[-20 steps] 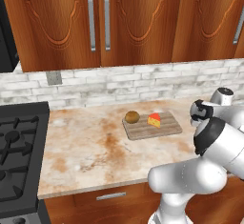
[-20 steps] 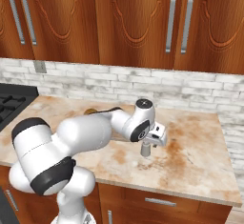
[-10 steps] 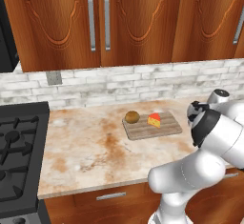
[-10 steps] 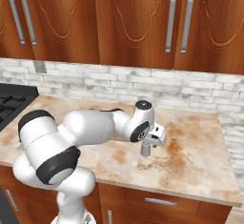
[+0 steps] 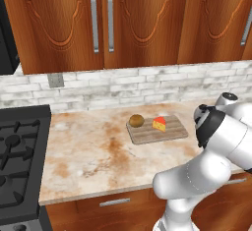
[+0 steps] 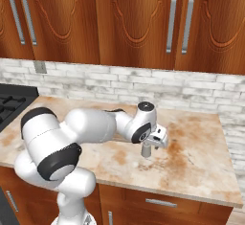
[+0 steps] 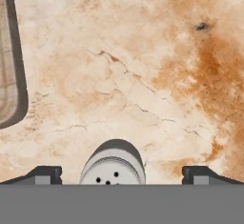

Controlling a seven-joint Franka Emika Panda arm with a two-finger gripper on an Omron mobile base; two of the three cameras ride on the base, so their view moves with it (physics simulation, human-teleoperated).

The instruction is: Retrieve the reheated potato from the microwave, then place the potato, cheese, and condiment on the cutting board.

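Note:
The light-brown cutting board (image 5: 170, 131) lies on the counter by the brick wall, and its rounded edge shows at the left of the hand view (image 7: 8, 75). The olive-brown potato (image 5: 136, 121) rests on the board's left corner, with the orange cheese wedge (image 5: 159, 123) beside it. A small grey condiment shaker (image 7: 113, 163) with holes in its cap stands on the counter right of the board. My gripper (image 7: 122, 175) hangs low over it, open. The fingertips (image 7: 45, 174) stand wide on either side, clear of the shaker. In the right base view the gripper (image 6: 146, 148) points straight down.
The black gas stove (image 5: 19, 151) takes up the counter's left end, with a black box's edge (image 5: 6, 33) above it. Wooden cabinets (image 6: 134, 23) hang over the brick backsplash. Marbled counter (image 6: 191, 162) stretches to the right of my hand.
The arm's elbow has swung and the hand has sunk slightly around the shaker. Potato, cheese and board have not moved.

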